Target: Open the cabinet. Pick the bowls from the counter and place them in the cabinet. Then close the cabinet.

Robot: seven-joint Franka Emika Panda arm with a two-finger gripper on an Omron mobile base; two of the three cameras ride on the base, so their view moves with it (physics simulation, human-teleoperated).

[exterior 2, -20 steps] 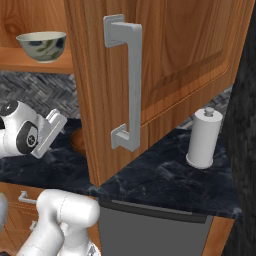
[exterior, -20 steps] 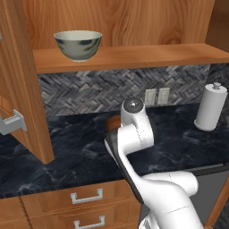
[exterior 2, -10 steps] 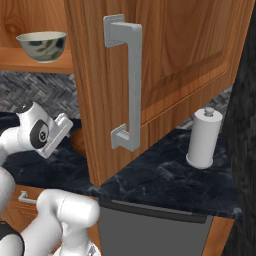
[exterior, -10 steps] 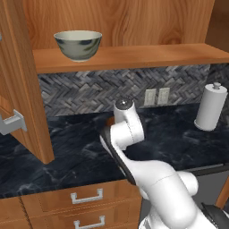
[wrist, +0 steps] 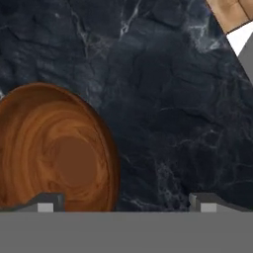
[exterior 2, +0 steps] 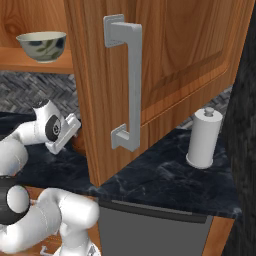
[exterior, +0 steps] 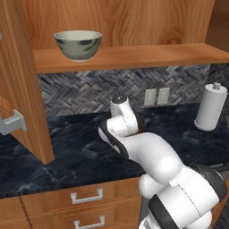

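The cabinet stands open, its left door (exterior: 22, 89) and right door (exterior 2: 170, 70) swung out toward me. The pale cream-green bowl (exterior: 77, 44) (exterior 2: 42, 45) sits upright on the wooden shelf (exterior: 134, 56). The dark reddish-brown wooden bowl (wrist: 54, 153) rests on the black counter (wrist: 168, 99) at the left of the hand view. My gripper (wrist: 127, 205) hangs open above it. One fingertip (wrist: 47, 202) is over the bowl's inside and the other over bare counter, so the bowl's near rim lies between them. In the left base view my own arm (exterior: 120, 120) hides this bowl.
A white paper towel roll (exterior: 210, 107) (exterior 2: 204, 137) stands on the counter at the right. The right door's silver bar handle (exterior 2: 127, 82) juts out close to my arm. Wall outlets (exterior: 156, 96) sit in the tiled wall. Wooden drawers (exterior: 85, 197) lie below the counter.
My arm has swung a little further out over the counter, carrying the hand toward the open right door. The bowl on the shelf and both doors have stayed put.
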